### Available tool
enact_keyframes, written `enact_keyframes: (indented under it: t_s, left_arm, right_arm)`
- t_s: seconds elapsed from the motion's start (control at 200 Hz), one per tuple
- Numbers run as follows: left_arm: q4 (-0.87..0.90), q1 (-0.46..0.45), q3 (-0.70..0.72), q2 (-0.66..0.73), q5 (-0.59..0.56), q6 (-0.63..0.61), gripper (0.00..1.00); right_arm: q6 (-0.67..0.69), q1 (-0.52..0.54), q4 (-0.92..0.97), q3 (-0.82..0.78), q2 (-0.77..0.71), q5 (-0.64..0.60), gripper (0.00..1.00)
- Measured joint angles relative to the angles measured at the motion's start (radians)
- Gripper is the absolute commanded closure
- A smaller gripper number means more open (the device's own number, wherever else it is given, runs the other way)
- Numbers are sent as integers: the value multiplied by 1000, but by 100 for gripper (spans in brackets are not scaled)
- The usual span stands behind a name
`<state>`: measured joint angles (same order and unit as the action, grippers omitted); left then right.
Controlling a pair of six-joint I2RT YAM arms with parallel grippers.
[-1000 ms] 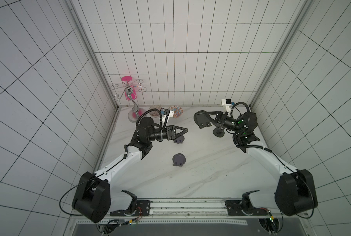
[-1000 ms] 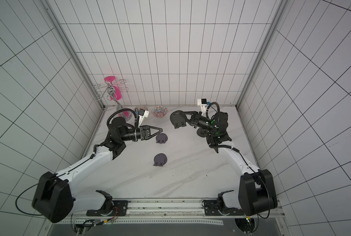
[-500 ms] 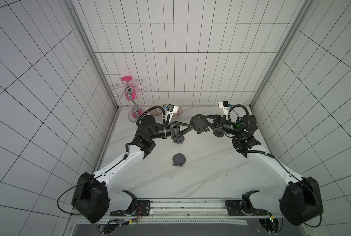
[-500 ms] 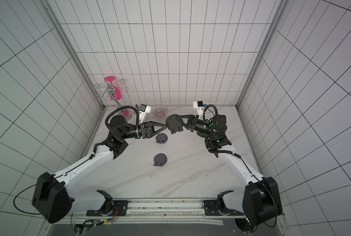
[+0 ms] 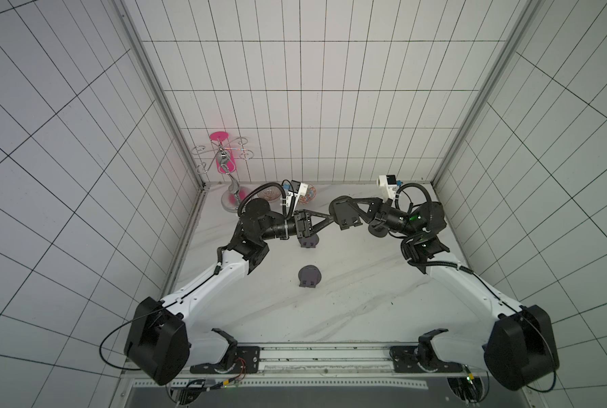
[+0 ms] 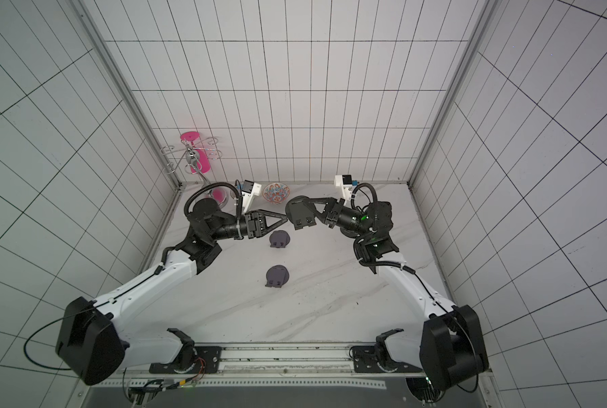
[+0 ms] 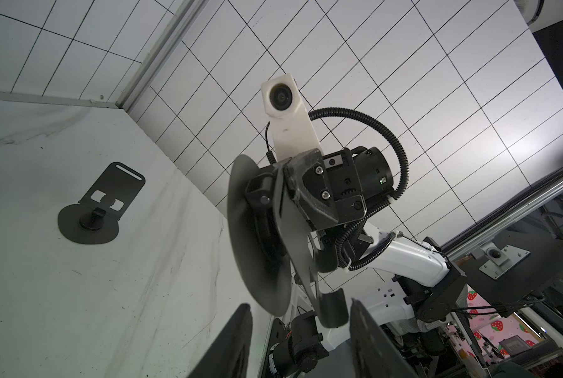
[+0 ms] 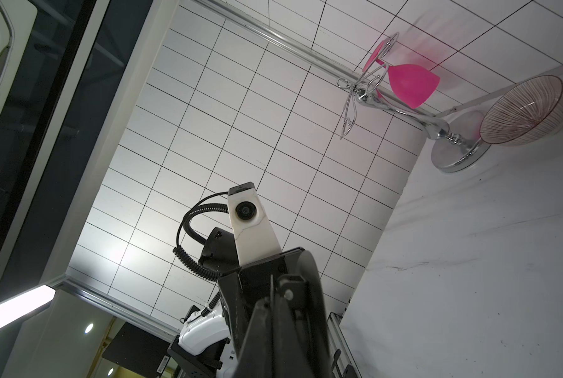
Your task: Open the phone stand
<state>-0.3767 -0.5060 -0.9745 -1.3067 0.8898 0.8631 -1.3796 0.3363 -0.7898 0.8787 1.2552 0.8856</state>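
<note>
Right end effector grasps the phone stand; released left end effector should pinch its lipped plate squarely

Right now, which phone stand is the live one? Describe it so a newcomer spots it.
Over the white marble table, look near the back wall, about midway across. The phone stand is the dark, round-based one clamped in the right gripper. Alone among the dark stands, it is held in the air; the near folded stand and far folded stand lie on the marble.
</note>
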Motion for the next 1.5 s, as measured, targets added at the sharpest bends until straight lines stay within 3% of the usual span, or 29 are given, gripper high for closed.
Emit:
enact_keyframes:
  t_s: [0.29,0.99,1.499]
  left_arm:
    - [-1,24,0,6,-24,8,49]
    - [0,8,-23,-27,-24,0,50]
    - [8,-16,-56,-71,-9,-14,68]
  right_arm:
    - [6,-1,14,0,-50,8,100]
    - [-38,8,-64,-3,-11,10,100]
    - [-40,42,-98,-7,25,8,100]
